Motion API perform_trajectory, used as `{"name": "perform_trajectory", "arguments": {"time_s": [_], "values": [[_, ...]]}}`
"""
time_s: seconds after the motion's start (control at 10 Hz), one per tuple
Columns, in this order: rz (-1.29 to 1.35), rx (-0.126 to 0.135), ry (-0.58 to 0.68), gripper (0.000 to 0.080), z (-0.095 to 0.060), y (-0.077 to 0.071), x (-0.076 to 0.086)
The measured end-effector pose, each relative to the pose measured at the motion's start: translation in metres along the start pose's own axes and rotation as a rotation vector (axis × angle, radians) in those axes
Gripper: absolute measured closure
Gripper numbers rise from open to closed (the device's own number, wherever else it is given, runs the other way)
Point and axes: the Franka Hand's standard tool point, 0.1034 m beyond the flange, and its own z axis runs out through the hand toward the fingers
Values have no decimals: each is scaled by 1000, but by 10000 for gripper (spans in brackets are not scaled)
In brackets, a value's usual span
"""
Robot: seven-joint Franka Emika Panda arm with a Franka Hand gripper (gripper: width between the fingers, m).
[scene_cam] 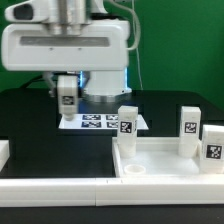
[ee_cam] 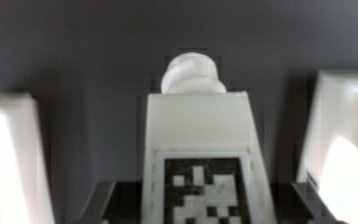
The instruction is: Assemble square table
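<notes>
Above black table (scene_cam: 30, 130), pincer (scene_cam: 67, 97) clamps a tagged leg (scene_cam: 67, 101).

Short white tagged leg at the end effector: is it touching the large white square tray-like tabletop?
Apart. Exterior view: black table surface separates the short white tagged leg from the large white square tabletop.

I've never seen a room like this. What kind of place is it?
Probably a robot lab. A robot arm's pincer works over a black table, white furniture parts carry printed tags, and a green wall stands behind.
</notes>
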Motion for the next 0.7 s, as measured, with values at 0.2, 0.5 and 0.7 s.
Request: {"name": "perform_trajectory", "arguments": {"time_s": [0.2,0.5,0.7], "values": [[69,-2,170,516,-30,-34,50],[44,-60,367,516,-35,-27,65],[35,-90,445,516,-35,-22,66]]}}
